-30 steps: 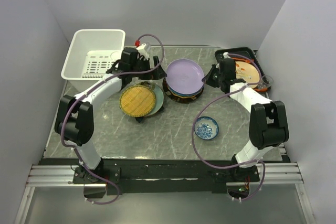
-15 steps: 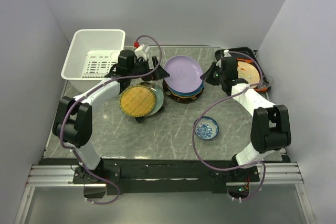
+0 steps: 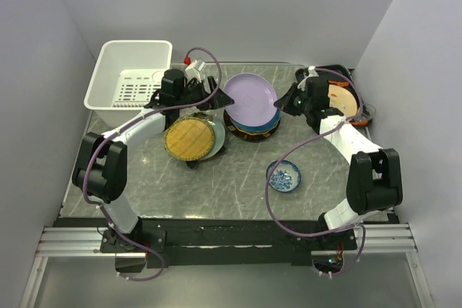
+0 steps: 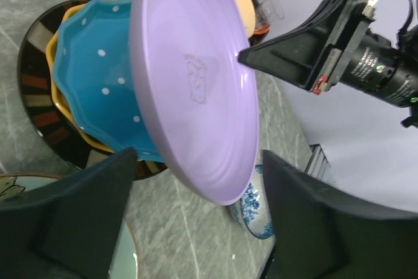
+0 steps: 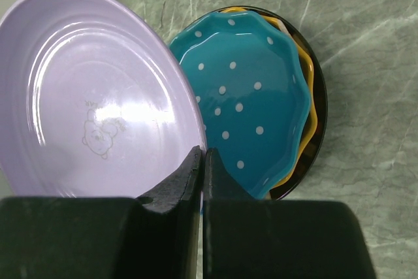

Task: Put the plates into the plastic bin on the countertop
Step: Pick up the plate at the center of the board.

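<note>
The right gripper (image 5: pixel 201 156) is clamped shut on the rim of the lavender plate (image 3: pixel 249 97), holding it tilted just above centre in the top view. It sits over a stack with a teal dotted plate (image 5: pixel 251 89) on top. Whether the two touch I cannot tell. The left gripper (image 4: pixel 199 153) faces the plate's other edge with its fingers spread wide, holding nothing. The bin (image 3: pixel 137 42) sits at the upper left of the countertop (image 3: pixel 238 171), apart from the plate. A yellow woven plate (image 3: pixel 189 138) lies left of centre, and a small blue-and-white dish (image 3: pixel 284 176) lies lower right of the stack.
</note>
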You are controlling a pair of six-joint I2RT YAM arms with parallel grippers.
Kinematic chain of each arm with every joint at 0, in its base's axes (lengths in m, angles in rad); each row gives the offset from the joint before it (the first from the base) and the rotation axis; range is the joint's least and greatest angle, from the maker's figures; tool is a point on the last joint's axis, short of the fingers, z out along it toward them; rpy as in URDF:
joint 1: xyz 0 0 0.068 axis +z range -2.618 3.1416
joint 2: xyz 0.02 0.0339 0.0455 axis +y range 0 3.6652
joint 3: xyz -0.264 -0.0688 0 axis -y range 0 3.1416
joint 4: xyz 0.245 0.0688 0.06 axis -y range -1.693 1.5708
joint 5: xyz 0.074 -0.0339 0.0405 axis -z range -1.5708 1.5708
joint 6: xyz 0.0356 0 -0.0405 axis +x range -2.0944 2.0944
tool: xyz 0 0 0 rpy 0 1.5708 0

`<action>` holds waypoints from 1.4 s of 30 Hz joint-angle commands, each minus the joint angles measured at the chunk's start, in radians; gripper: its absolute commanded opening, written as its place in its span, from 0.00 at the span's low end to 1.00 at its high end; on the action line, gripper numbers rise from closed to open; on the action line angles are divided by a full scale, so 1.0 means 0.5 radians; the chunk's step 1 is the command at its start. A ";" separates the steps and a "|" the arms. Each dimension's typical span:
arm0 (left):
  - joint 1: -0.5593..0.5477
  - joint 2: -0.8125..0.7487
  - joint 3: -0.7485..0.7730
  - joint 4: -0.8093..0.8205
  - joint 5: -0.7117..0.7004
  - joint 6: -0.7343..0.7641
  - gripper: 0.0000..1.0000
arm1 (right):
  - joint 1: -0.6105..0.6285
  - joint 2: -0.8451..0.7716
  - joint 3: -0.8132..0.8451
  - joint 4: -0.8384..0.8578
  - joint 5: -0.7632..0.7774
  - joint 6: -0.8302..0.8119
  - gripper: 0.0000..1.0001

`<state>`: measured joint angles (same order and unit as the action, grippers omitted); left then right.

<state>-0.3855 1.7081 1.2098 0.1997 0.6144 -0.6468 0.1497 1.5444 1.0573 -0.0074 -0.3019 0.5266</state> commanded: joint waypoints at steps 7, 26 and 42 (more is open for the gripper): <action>0.004 0.041 0.022 0.196 0.152 -0.084 0.50 | 0.010 -0.113 0.008 0.153 -0.111 0.017 0.00; 0.004 0.011 0.016 0.095 0.072 -0.004 0.01 | 0.014 -0.180 -0.038 0.245 -0.228 0.021 0.58; 0.004 0.002 0.099 0.006 0.026 0.036 0.01 | 0.017 -0.309 -0.096 0.337 -0.264 0.005 0.81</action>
<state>-0.3721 1.7515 1.2102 0.1890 0.5797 -0.6468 0.1577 1.4586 1.0187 0.0845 -0.4110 0.5385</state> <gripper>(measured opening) 0.084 0.799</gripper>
